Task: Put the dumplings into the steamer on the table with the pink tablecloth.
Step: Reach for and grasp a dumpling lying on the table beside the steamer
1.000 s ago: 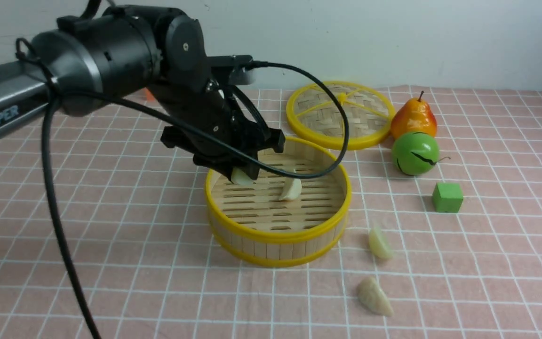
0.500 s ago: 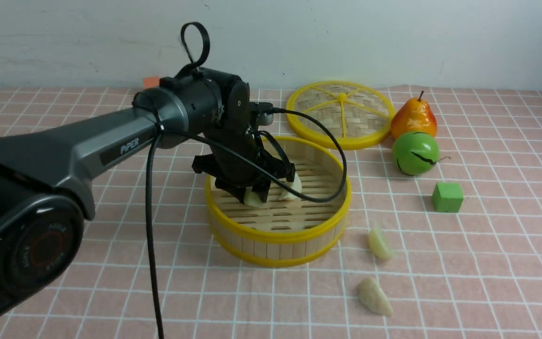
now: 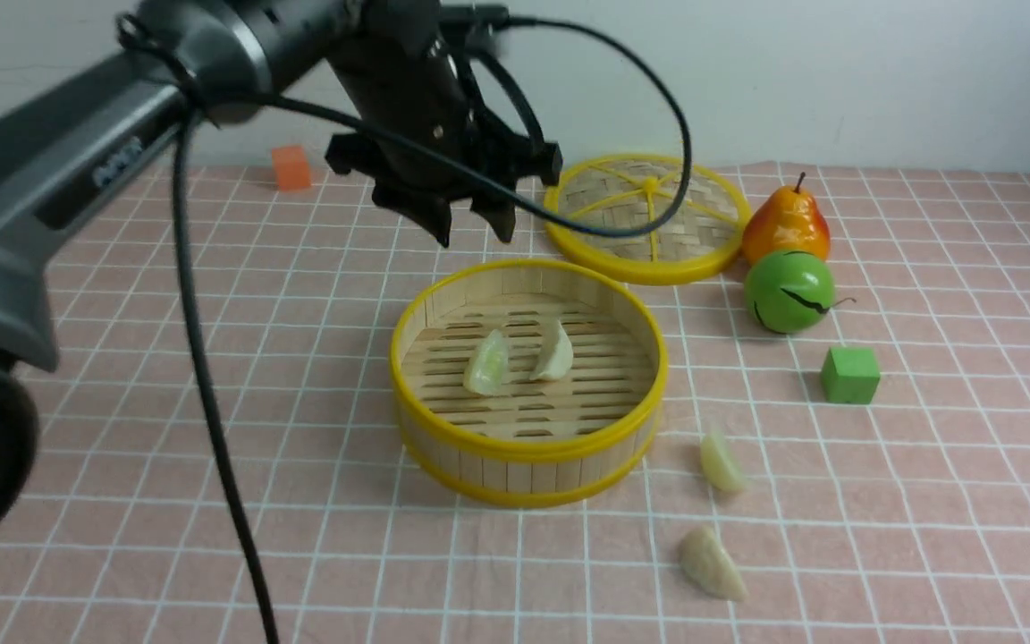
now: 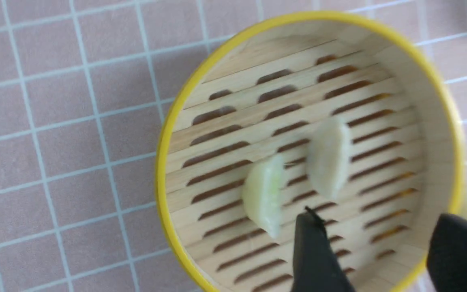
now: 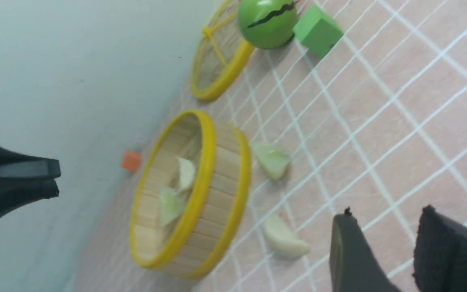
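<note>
The steamer (image 3: 524,452) stands mid-table on the pink tablecloth (image 3: 211,376). Two dumplings lie side by side on its slats, one greenish (image 3: 486,363) and one cream (image 3: 554,351); the left wrist view shows them too, the greenish dumpling (image 4: 262,194) and the cream dumpling (image 4: 330,156). Two more dumplings rest on the cloth right of the steamer, one near its wall (image 3: 722,461) and one closer to me (image 3: 712,563). My left gripper (image 3: 474,234) hangs open and empty above the steamer's far rim. My right gripper (image 5: 385,215) is open over bare cloth, near the closest dumpling (image 5: 284,241).
A flat woven lid (image 3: 649,210) lies behind the steamer. A pear (image 3: 788,224), a green ball (image 3: 789,291) and a green cube (image 3: 850,374) sit at the right. An orange cube (image 3: 291,166) is at the back left by the wall.
My left gripper carried a dumpling down into the steamer, let it go beside the other one, then rose up and back with its fingers apart.
</note>
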Controlling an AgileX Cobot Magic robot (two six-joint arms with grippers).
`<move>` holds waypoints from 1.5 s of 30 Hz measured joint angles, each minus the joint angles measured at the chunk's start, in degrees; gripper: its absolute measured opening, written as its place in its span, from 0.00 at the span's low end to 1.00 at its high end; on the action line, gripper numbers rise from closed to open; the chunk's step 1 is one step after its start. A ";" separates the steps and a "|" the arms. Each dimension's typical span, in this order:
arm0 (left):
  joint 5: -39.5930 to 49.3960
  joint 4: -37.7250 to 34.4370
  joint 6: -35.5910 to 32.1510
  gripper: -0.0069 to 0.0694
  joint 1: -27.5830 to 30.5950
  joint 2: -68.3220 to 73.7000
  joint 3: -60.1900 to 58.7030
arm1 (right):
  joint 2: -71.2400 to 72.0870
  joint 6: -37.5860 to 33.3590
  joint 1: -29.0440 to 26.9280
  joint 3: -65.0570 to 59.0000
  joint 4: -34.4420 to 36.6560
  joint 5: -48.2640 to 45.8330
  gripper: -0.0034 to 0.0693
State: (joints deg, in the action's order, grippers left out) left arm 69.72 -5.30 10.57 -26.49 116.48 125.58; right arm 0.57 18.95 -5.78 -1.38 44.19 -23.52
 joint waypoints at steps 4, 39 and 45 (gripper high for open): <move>1.43 -3.73 -2.80 0.36 0.00 -5.29 0.12 | 0.00 0.17 0.00 0.00 1.61 0.26 0.38; -18.40 -4.47 -6.23 0.07 -0.05 -79.37 -76.87 | -50.89 -51.80 15.60 43.65 -8.31 -28.72 0.02; -19.54 -5.14 -6.23 0.07 -0.05 -88.87 -87.48 | -66.25 -47.36 26.94 58.74 -20.89 -39.30 0.03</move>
State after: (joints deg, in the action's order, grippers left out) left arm 50.19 -10.44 4.35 -26.54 27.61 38.10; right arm -65.68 -28.42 21.16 57.36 23.30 -62.82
